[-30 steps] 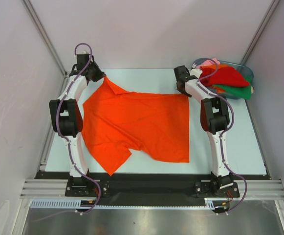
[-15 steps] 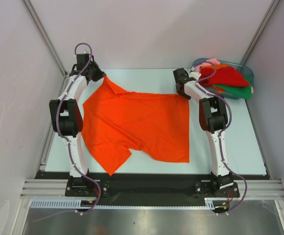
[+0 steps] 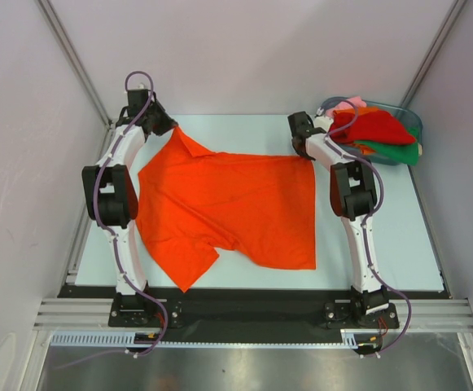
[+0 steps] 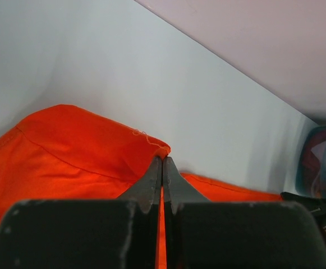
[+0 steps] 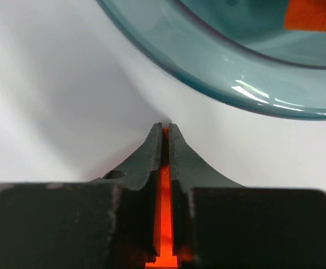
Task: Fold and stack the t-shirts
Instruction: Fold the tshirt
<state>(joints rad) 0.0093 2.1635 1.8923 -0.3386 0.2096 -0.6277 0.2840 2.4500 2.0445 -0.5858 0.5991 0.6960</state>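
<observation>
orange t-shirt [image 3: 228,208] is lying spread flat, unfolded, on the table [image 3: 244,130] in the top view, left gripper [image 3: 163,124] holding up its far sleeve end and right gripper [image 3: 300,140] at its far right corner, other t-shirts [image 3: 378,130] heaping in the tub [image 3: 391,104]; no fold made, no stack begun, nearly everything is remaining. left wrist view: jaws are pressing together on the orange hem, bare table opening beyond. right wrist view: jaws are pinching a thin orange strip, tub wall looming just ahead, so free room is lying nearward.
</observation>
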